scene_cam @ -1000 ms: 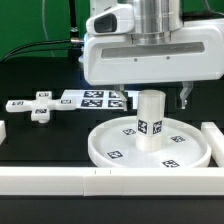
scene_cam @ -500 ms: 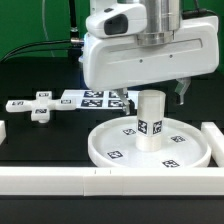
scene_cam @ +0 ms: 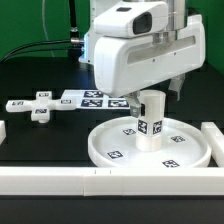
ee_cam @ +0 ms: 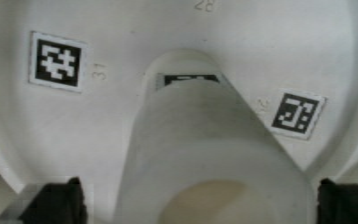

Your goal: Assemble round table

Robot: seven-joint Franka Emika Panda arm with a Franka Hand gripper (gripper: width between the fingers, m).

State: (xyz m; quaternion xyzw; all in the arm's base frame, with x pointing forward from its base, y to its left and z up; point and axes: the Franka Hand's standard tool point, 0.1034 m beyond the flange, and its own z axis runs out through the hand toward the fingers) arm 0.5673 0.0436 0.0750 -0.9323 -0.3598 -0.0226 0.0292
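Far on the exterior view's left we see the small cross-shaped piece point(scene_cam: 38, 108). It lies flat on the black table point(scene_cam: 45, 140), well apart from the disc. Next comes the marker board point(scene_cam: 92, 98), flat, behind the disc and partly hidden by the arm.

Then the large round disc point(scene_cam: 102, 150), rim up, with the post point(scene_cam: 150, 125) standing upright at its middle, tags facing the camera. The gripper point(scene_cam: 155, 96) hangs right over the post's top, one finger on either side of it.

In the wrist view the post point(ee_cam: 202, 140) sits between the two dark fingertips point(ee_cam: 60, 197). A gap shows on both sides, so we call the jaws spread, gripping nothing. The large round disc point(ee_cam: 158, 30) fills the background, tags on its floor.

A front rail point(scene_cam: 60, 180) runs along the near edge, and a side rail point(scene_cam: 213, 135) stands at the exterior view's right.
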